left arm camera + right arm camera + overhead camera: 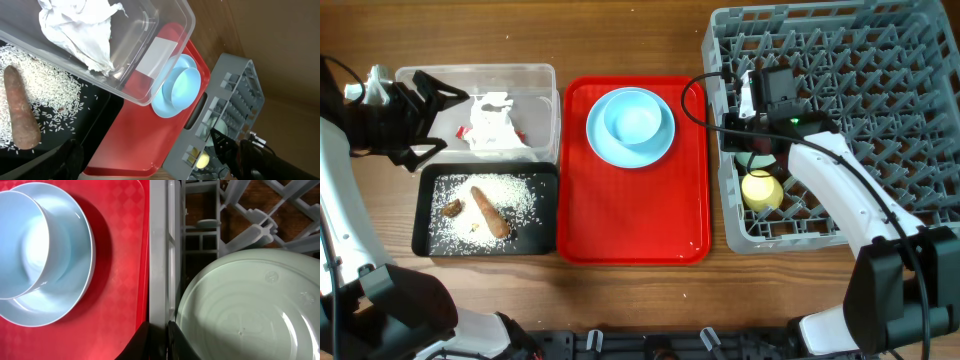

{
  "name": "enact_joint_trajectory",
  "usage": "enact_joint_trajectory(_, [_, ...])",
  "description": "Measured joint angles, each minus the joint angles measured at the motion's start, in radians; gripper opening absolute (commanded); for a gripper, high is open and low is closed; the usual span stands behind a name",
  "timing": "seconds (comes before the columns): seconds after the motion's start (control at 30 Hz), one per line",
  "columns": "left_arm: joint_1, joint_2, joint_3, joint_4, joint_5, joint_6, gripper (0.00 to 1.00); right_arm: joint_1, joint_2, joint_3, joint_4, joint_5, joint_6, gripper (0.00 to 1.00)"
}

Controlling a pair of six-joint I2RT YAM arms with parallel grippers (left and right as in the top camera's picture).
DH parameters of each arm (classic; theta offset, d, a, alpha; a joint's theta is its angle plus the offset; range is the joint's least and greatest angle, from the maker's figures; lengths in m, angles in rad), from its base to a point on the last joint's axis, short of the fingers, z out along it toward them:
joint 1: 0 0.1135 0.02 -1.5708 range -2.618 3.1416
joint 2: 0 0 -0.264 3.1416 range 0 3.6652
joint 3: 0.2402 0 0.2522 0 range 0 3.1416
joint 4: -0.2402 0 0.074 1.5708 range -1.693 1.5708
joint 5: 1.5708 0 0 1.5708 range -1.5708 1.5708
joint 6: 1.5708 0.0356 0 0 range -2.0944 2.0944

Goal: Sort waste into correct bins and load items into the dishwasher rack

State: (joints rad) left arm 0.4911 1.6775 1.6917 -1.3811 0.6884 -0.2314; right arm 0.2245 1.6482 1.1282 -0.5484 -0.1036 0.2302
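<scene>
Step in hand: loading the dishwasher rack (880, 110), which sits on the table (640, 300) just right of the red tray (630, 215); the waste looks sorted already.
Black tray (548, 235): left of the red tray, near half; holds rice (515, 195) and the carrot-shaped piece (490, 212).
Yellow cup (762, 190): in the rack's corner by the red tray's near right edge.
Right end effector (168, 330): narrow, my fingers drawn close at the rim of the mint-green bowl (250, 310), seemingly pinching it just inside the rack wall that faces the red tray.
Light blue bowl (637, 120): stacked on the light blue plate (610, 152), far half of the red tray, not yet loaded.
Left end effector (435, 120): wide and holding nothing, well left of the red tray.
Clear tub (535, 75): left of the red tray, far half; holds the napkin (495, 135) and the red wrapper (464, 129).
Next move: I judge I should release the mint-green bowl, lift clear of the pegs, then cross to the red tray for the light blue bowl.
</scene>
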Motion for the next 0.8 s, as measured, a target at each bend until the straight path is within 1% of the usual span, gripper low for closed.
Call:
enact_joint_trajectory(0.1, [0.0,0.0,0.0,0.0,0.0,0.0,1.0,0.0,0.0,0.0,-0.002,0.001,0.005,0.28])
enact_joint_trajectory(0.3, [0.0,0.0,0.0,0.0,0.0,0.0,1.0,0.0,0.0,0.011,-0.013,0.014,-0.024,0.38])
enact_joint_trajectory(0.43, [0.0,0.0,0.0,0.0,0.0,0.0,1.0,0.0,-0.005,0.102,-0.061,0.016,-0.065,0.46])
enact_joint_trajectory(0.53, [0.0,0.0,0.0,0.0,0.0,0.0,1.0,0.002,-0.036,0.233,-0.111,-0.011,-0.121,0.56])
enact_joint_trajectory(0.57, [0.0,0.0,0.0,0.0,0.0,0.0,1.0,0.005,-0.043,0.263,-0.13,-0.025,-0.137,0.62])
enact_joint_trajectory(0.6, [0.0,0.0,0.0,0.0,0.0,0.0,1.0,0.012,-0.053,0.298,-0.145,-0.042,-0.158,0.77])
enact_joint_trajectory(0.63, [0.0,0.0,0.0,0.0,0.0,0.0,1.0,0.023,-0.062,0.324,-0.15,-0.066,-0.175,0.93])
enact_joint_trajectory(0.67, [0.0,0.0,0.0,0.0,0.0,0.0,1.0,0.037,-0.069,0.34,-0.147,-0.1,-0.193,0.99])
enact_joint_trajectory(0.8, [0.0,0.0,0.0,0.0,0.0,0.0,1.0,0.086,-0.076,0.348,-0.104,-0.294,-0.26,0.99])
